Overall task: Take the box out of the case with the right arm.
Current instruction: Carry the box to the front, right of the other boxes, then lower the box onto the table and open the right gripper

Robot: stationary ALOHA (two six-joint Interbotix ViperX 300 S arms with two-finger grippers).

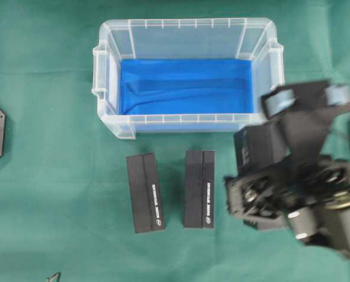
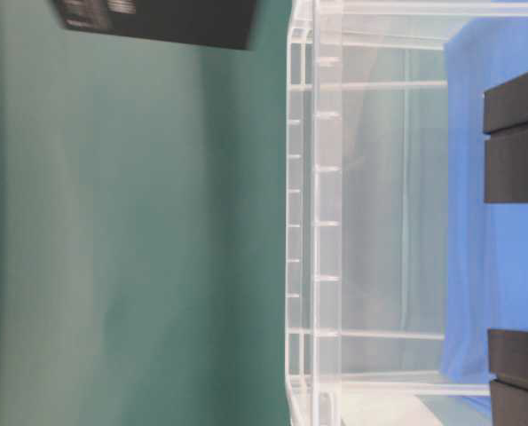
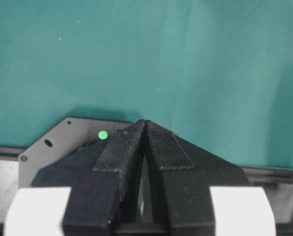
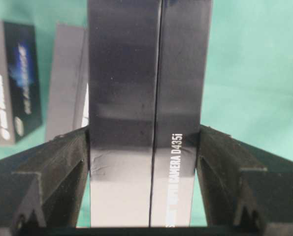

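Carrying the long black cardboard box [image 4: 148, 113] pinched between my right fingers [image 4: 220, 162], left fingers [image 3: 136, 147] pressed together, I next lower it onto the green tabletop [image 1: 51, 194] beside the clear plastic case [image 1: 113, 126].

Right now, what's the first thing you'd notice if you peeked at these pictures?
Your eye goes first to the clear case at the top middle of the green table, because of the bright blue sheet lining its bottom. Next comes the big black right arm at the lower right, its claw shut on a black box. Two more black boxes lie side by side in front of the case.
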